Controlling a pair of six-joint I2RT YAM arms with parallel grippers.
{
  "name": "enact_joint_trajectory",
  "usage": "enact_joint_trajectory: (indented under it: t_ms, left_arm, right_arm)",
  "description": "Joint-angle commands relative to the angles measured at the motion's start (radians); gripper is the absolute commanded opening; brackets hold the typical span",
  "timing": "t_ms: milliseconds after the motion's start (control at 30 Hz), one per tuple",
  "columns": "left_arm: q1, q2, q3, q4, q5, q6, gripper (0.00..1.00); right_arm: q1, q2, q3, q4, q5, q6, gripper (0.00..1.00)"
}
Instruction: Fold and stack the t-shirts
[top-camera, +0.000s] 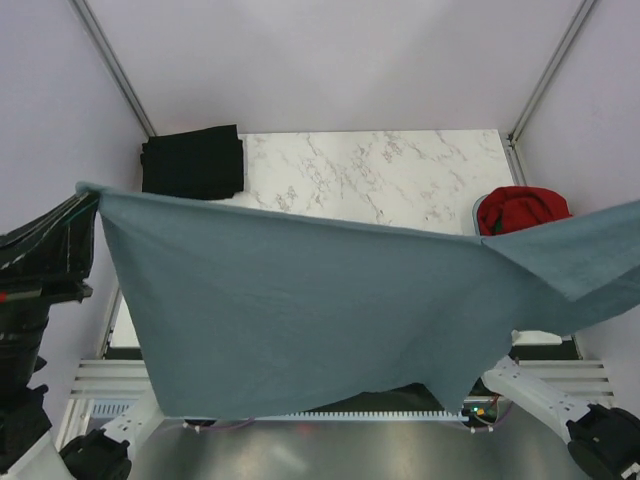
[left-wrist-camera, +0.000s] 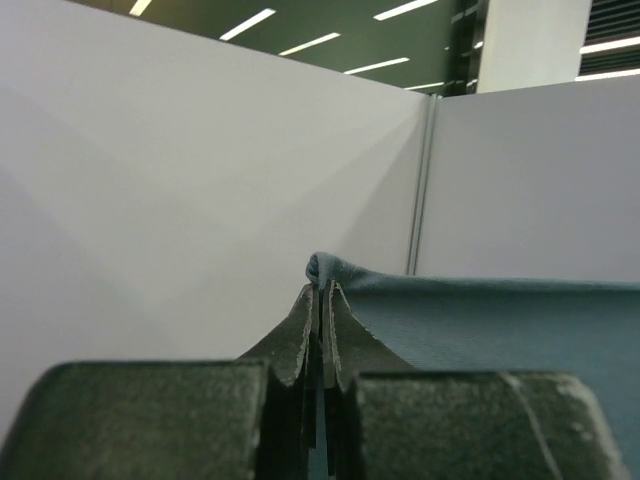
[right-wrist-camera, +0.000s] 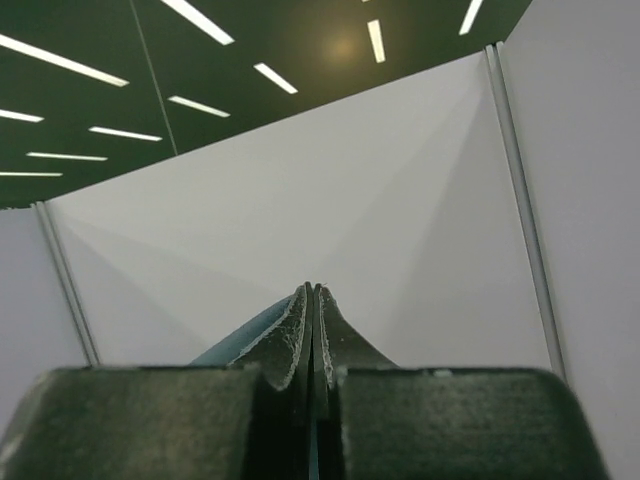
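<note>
A slate blue-grey t-shirt (top-camera: 300, 310) hangs spread wide in the air above the near half of the table. My left gripper (top-camera: 88, 195) is shut on its left corner; in the left wrist view the cloth (left-wrist-camera: 480, 320) bunches out between the fingertips of that gripper (left-wrist-camera: 322, 290). My right gripper (right-wrist-camera: 313, 290) is shut too, with a strip of the blue-grey cloth (right-wrist-camera: 240, 335) showing beside it; in the top view it lies past the right edge. A black t-shirt (top-camera: 193, 162) lies folded at the back left. A red t-shirt (top-camera: 520, 210) sits bunched at the right.
The red t-shirt rests in a pale blue tub (top-camera: 477, 208) at the table's right edge. The white marble tabletop (top-camera: 380, 180) shows behind the hanging shirt. Pale walls with metal posts (top-camera: 115, 70) close in the sides and back.
</note>
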Motion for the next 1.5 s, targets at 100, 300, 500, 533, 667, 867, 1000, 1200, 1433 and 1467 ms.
enact_joint_trajectory:
  t_ms: [100,300,500,533,667,867,1000,1200,1433,1467]
  left_arm:
    - [0.0,0.23,-0.009,-0.08,-0.254,-0.001,0.02]
    - [0.008,0.451,-0.125,-0.122,-0.432,-0.041,0.02]
    - [0.271,0.772,-0.318,-0.122,-0.288,-0.146,0.02]
    - [0.289,0.811,-0.323,-0.125,-0.268,-0.156,0.03]
    - [0.318,0.927,-0.331,-0.146,-0.162,-0.133,0.82]
    - [0.316,0.78,-0.443,-0.131,-0.136,-0.147,0.96]
    - [0.316,0.651,-0.577,-0.136,-0.098,-0.137,0.95]
    - [0.316,0.328,-0.762,-0.175,-0.045,-0.11,0.93]
    - [0.316,-0.007,-0.92,-0.214,-0.077,-0.11,0.91]
    - [0.316,-0.033,-0.937,-0.214,-0.079,-0.11,0.91]
  right_arm:
    - [0.014,0.359,-0.071,0.027,0.232,-0.077,0.0]
    - [-0.04,0.74,-0.177,0.104,0.458,-0.072,0.0]
    - [-0.158,1.233,0.022,-0.009,0.353,0.056,0.04]
    - [-0.164,1.266,0.069,-0.028,0.339,0.078,0.16]
    - [-0.167,1.286,0.021,-0.086,0.341,0.139,0.98]
    - [-0.181,1.042,-0.438,-0.004,0.244,0.225,0.98]
    - [-0.225,0.89,-0.695,0.09,-0.002,0.313,0.98]
    - [-0.298,0.958,-0.831,0.194,-0.402,0.405,0.84]
    - [-0.299,1.157,-0.708,0.225,-0.462,0.446,0.65]
    - [-0.298,1.201,-0.691,0.225,-0.461,0.449,0.63]
